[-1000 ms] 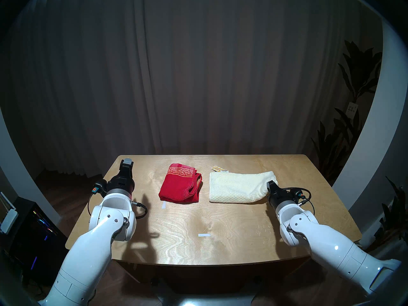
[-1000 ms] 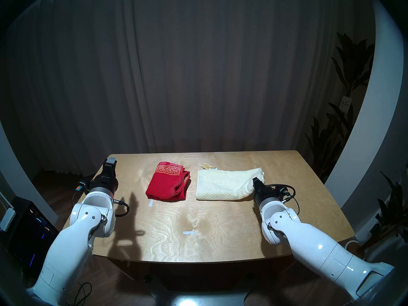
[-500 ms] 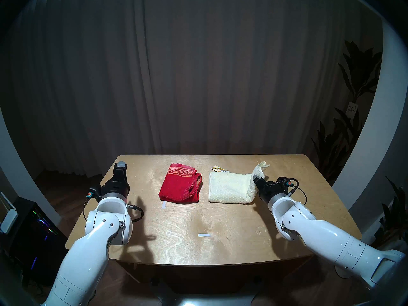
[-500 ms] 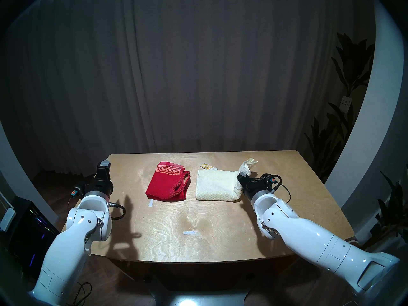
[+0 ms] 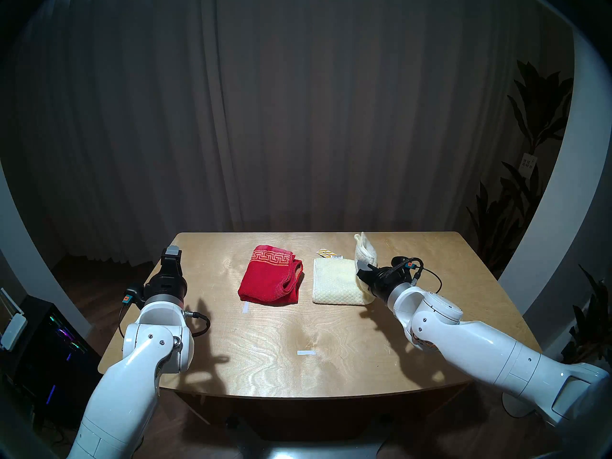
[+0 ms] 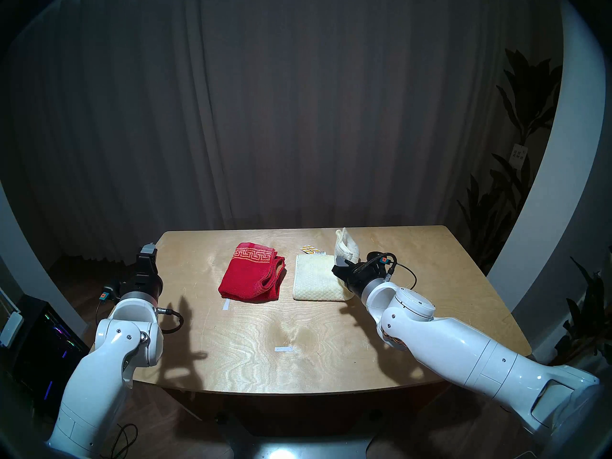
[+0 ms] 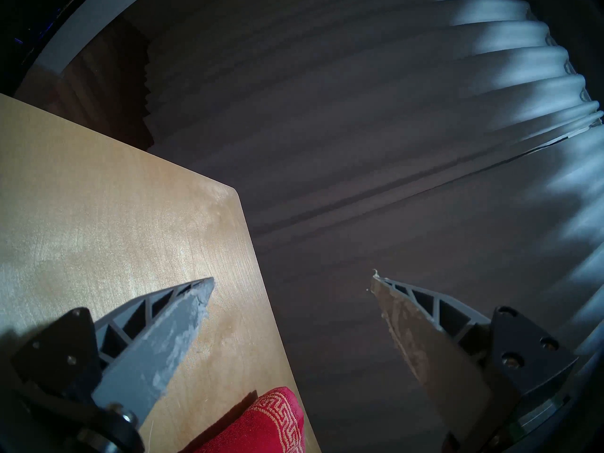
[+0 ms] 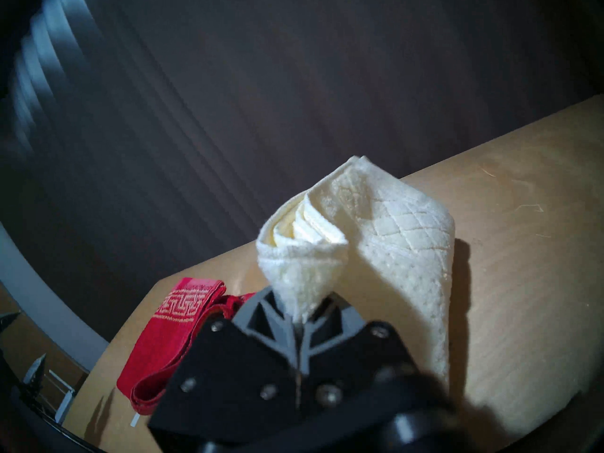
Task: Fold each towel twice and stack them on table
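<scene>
Table point(image 5: 331, 365): light plywood top with rounded corners and visible grain, bearing two short white tape marks, one point(image 5: 245, 307) just in front of the red towel and one point(image 5: 305, 352) nearer the front middle. Red towel point(image 5: 270, 277): folded into a compact bundle with its gold Greek-key border on the far side, lay left of centre on the table, flat and untouched, well apart from both arms; its layered edges faced the cream towel. Cream towel point(image 5: 336, 287): dotted terry, lay just to the right of the red one without touching it; its left portion rested flat on the wood, while its right end was lifted off the table and stood upright in a bunched, curled peak point(image 5: 364, 249). Right gripper point(image 8: 302, 318): jaws pressed together on that raised end of the cream towel, the cloth pinched between the grey fingers point(image 8: 261, 318) and fanning out above them. Left gripper point(image 7: 291, 280): jaws spread wide and holding nothing, poised above the table's far-left corner, clear of both towels. Striped paper tag point(image 5: 328, 253): small, yellow and white, lay on the table at the far edge of the cream towel.
</scene>
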